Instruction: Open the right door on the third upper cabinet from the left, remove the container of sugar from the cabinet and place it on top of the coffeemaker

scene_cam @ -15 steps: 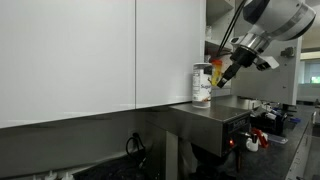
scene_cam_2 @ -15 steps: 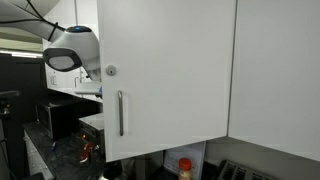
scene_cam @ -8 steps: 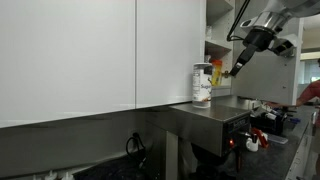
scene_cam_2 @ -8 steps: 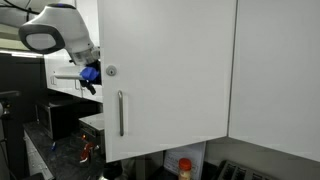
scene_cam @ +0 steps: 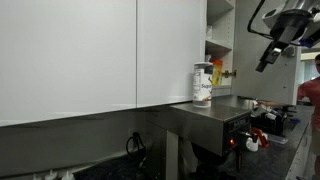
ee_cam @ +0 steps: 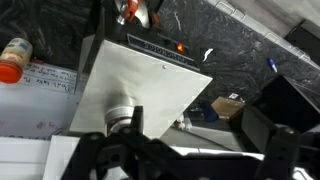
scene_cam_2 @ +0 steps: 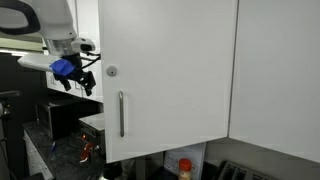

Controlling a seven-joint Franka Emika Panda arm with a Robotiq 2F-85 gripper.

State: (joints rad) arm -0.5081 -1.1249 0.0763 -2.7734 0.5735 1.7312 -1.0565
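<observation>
Sugar container [scene_cam: 202,84] | upright on coffeemaker [scene_cam: 205,120] top | well apart from jaws, below them in wrist view | gripper [scene_cam: 264,62] empty, jaws spread | cabinet [scene_cam: 220,40] open, shelves showing, apart from jaws

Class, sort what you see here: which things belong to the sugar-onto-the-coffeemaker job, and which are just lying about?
Belongs to the job: container of sugar, coffeemaker, right door, third upper cabinet, gripper.
Just lying about: yellow and red bottles on the cabinet shelf, orange-capped jar.
</observation>
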